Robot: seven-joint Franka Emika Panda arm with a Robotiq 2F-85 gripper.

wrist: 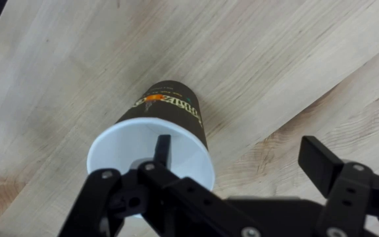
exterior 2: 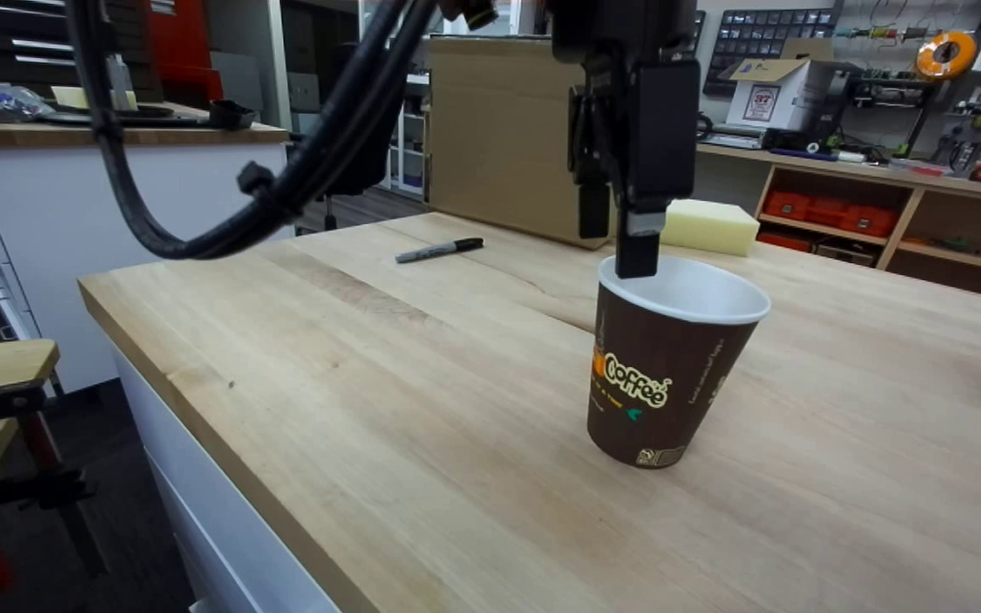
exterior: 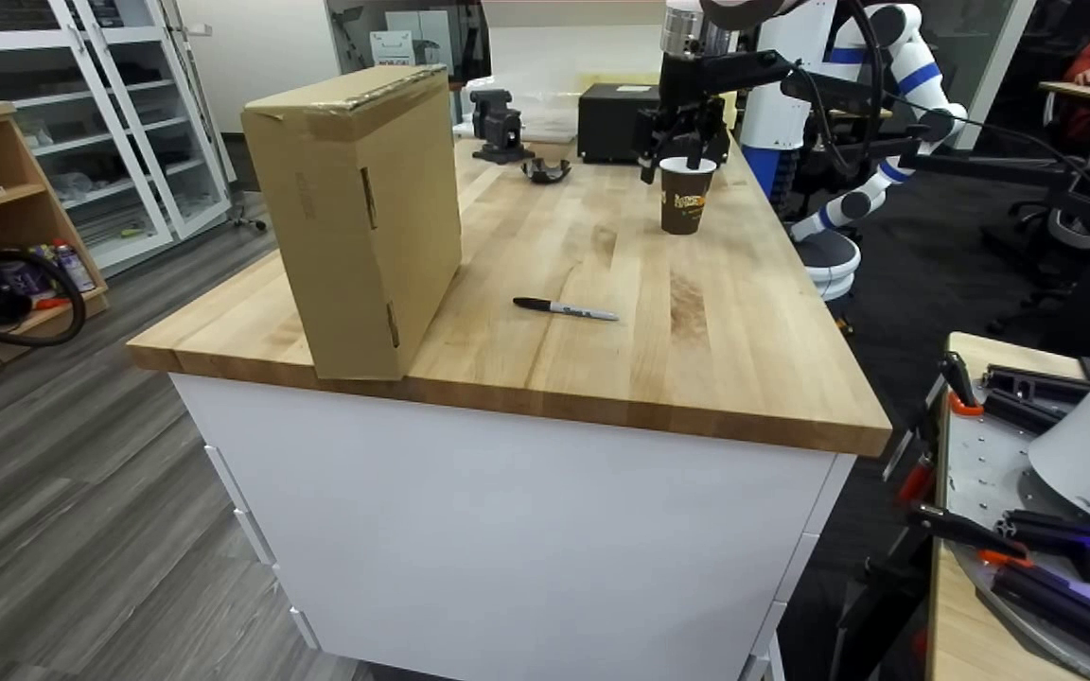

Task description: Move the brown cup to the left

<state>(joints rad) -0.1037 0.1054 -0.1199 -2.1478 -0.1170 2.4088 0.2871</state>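
The jaws of the gripper [wrist: 235, 141] stand wide apart, one finger [wrist: 162, 149] over the mouth of the brown cup [wrist: 173, 108], the other out past its wall above bare wood. In an exterior view, the cup stands near the right edge of the tabletop [exterior: 554, 236] with open wood to its left, the marker [exterior: 566, 309] nearer and the cardboard box [exterior: 346, 236] further left at the near edge. The cup is dark brown with cream lettering and a white rim, mouth up, long axis vertical.

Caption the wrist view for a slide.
Open gripper with one finger at the mouth of the brown cup, the other outside it.
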